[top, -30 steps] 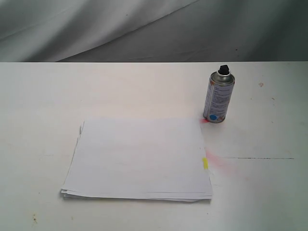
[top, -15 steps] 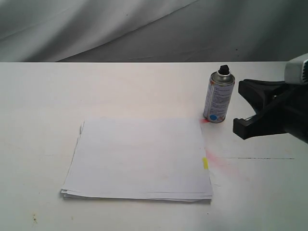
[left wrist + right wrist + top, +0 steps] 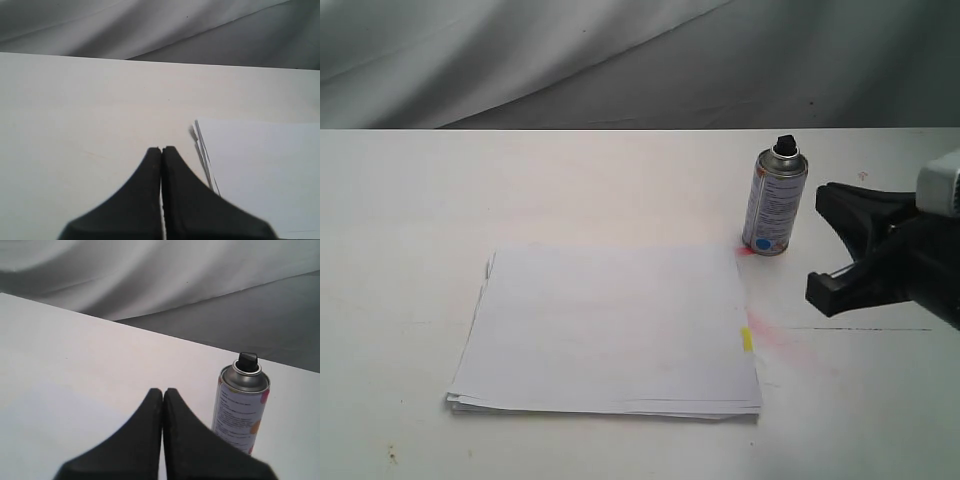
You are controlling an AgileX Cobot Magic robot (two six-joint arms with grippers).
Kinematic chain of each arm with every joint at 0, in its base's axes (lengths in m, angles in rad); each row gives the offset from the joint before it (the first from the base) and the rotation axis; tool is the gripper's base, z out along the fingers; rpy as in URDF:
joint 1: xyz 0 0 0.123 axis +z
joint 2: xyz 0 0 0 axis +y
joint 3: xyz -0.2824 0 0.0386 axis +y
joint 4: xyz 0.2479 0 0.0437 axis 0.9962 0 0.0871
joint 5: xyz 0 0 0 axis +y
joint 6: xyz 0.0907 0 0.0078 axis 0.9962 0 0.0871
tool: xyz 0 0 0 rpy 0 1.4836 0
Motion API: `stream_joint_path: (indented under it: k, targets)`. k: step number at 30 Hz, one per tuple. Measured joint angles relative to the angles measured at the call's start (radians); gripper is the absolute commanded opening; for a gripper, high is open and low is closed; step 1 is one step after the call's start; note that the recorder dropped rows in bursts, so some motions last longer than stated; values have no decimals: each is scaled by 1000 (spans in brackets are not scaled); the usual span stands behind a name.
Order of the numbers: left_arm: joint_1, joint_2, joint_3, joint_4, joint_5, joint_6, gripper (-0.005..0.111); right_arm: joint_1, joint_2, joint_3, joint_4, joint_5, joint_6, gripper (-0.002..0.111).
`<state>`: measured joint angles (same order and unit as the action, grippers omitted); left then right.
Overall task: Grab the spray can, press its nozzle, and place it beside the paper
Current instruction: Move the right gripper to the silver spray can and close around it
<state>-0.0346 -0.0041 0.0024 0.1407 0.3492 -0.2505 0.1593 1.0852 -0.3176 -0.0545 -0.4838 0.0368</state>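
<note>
The spray can (image 3: 775, 205) stands upright on the white table, just off the paper's far right corner, with its black nozzle (image 3: 784, 146) on top. The paper (image 3: 610, 330) lies flat, its yellow tab (image 3: 746, 340) on the right edge. My right gripper (image 3: 828, 240) hovers just right of the can, apart from it. In the right wrist view its jaws (image 3: 163, 390) are shut on nothing, and the can (image 3: 241, 410) and nozzle (image 3: 247, 360) stand beside them. My left gripper (image 3: 161, 148) is shut and empty over bare table near a corner of the paper (image 3: 260, 170).
Pink spray stains (image 3: 785, 342) mark the table (image 3: 420, 200) between the paper's right edge and the can. A grey draped backdrop (image 3: 620, 60) runs behind the table's far edge. The left arm is outside the exterior view.
The right gripper came in from the right edge and stopped next to the can, then sank slightly. The can and paper have not moved.
</note>
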Motion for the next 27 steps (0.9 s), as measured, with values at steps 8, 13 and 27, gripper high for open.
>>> stream_joint_path:
  k: [8, 13, 27]
  targets:
    - [0, 0, 0, 0, 0, 0, 0, 0, 174, 31, 106, -178, -96, 0]
    - [0, 0, 0, 0, 0, 0, 0, 0, 451, 31, 197, -495, -129, 0]
    - [0, 0, 0, 0, 0, 0, 0, 0, 848, -150, 296, -646, -139, 0]
